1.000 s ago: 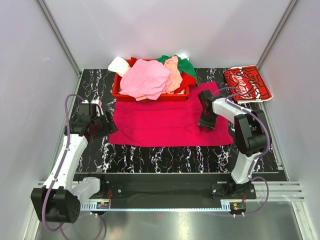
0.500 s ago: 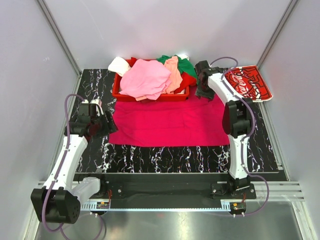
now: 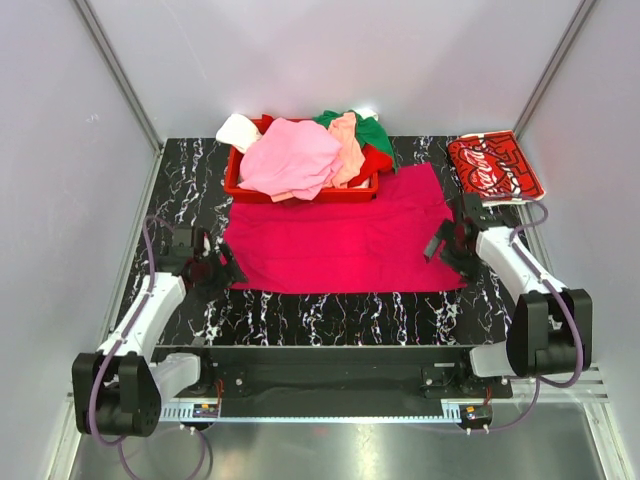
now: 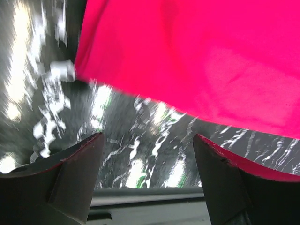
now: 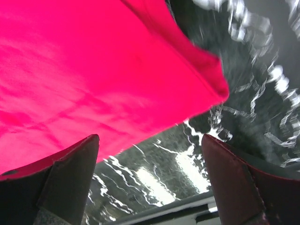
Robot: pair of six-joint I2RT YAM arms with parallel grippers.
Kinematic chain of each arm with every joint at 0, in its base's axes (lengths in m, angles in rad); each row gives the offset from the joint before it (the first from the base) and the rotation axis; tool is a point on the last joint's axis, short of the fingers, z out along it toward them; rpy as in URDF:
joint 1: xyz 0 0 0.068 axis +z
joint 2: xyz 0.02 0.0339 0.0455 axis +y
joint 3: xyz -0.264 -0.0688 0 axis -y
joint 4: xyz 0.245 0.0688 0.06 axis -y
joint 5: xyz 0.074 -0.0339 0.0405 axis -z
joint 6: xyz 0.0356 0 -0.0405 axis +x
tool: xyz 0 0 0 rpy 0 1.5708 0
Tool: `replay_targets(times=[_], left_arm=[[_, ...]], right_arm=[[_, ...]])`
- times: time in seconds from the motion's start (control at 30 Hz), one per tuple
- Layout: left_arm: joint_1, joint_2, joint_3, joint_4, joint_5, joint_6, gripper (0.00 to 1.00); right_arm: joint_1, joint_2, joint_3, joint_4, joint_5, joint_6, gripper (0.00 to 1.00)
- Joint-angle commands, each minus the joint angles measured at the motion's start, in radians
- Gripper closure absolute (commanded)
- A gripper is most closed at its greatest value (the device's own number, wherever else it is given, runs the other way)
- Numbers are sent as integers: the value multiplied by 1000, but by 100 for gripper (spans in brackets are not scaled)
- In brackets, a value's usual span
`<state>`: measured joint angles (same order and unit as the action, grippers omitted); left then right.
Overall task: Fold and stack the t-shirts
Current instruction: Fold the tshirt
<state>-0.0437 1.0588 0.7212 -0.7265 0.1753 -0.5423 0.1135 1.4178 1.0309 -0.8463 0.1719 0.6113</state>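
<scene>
A plain magenta t-shirt (image 3: 340, 235) lies spread flat at the centre of the black marbled table (image 3: 330, 315). The left gripper (image 3: 222, 270) hovers at 8 o'clock, just off the shirt's near-left corner. The right gripper (image 3: 440, 248) sits between 3 and 4 o'clock at the shirt's right edge. Both wrist views show the fingers spread wide with nothing between them. At 12 o'clock, a red basket (image 3: 352, 190) holds a heap of pink (image 3: 293, 155), peach (image 3: 347, 145), green (image 3: 372, 130) and white (image 3: 238, 130) tees. A red Coca-Cola tee (image 3: 492, 168) lies folded at 2 o'clock.
</scene>
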Motion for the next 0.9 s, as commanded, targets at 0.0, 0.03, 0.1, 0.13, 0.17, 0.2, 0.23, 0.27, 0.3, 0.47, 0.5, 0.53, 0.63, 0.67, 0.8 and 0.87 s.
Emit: replay_targets(times=[0.0, 0.03, 0.1, 0.13, 0.17, 0.2, 0.23, 0.27, 0.3, 0.47, 0.5, 0.53, 0.63, 0.67, 0.8, 0.87], left_arm=[[1, 10, -104, 108, 33, -145, 18], [1, 18, -115, 120, 18, -163, 19], [1, 41, -132, 157, -9, -180, 20], [1, 46, -146, 173, -19, -195, 21], [1, 52, -152, 205, -29, -203, 22], [1, 64, -157, 219, -52, -209, 22], [1, 72, -160, 231, -66, -212, 23], [1, 79, -161, 252, -95, -215, 24], [1, 96, -161, 260, -112, -217, 24], [1, 174, -169, 332, -163, -231, 27], [1, 188, -169, 344, -163, -232, 29], [1, 204, -167, 367, -168, -232, 31], [2, 268, -138, 387, -174, -223, 46], [2, 297, -119, 400, -174, -219, 51], [2, 314, -69, 389, -172, -193, 86], [2, 285, -52, 343, -171, -186, 100]], right_arm=[[-89, -42, -156, 124, -167, 27, 2], [-147, -46, -179, 145, -201, 24, 2], [-176, -59, -236, 167, -219, 28, 2], [-184, -65, -250, 190, -216, 34, 3], [-190, -71, -271, 200, -213, 36, 3], [-192, -68, -275, 205, -206, 42, 4], [-192, -65, -276, 213, -204, 45, 4], [-192, -53, -273, 211, -203, 48, 4], [-193, -46, -272, 211, -190, 51, 5], [-199, 15, -288, 268, -175, 70, 14], [-201, 27, -290, 282, -149, 71, 19], [-202, 55, -287, 303, -146, 71, 21], [-207, 105, -272, 340, -126, 71, 32], [-209, 115, -264, 348, -117, 71, 35], [-212, 159, -204, 323, -89, 53, 69], [-212, 156, -181, 302, -86, 48, 93]])
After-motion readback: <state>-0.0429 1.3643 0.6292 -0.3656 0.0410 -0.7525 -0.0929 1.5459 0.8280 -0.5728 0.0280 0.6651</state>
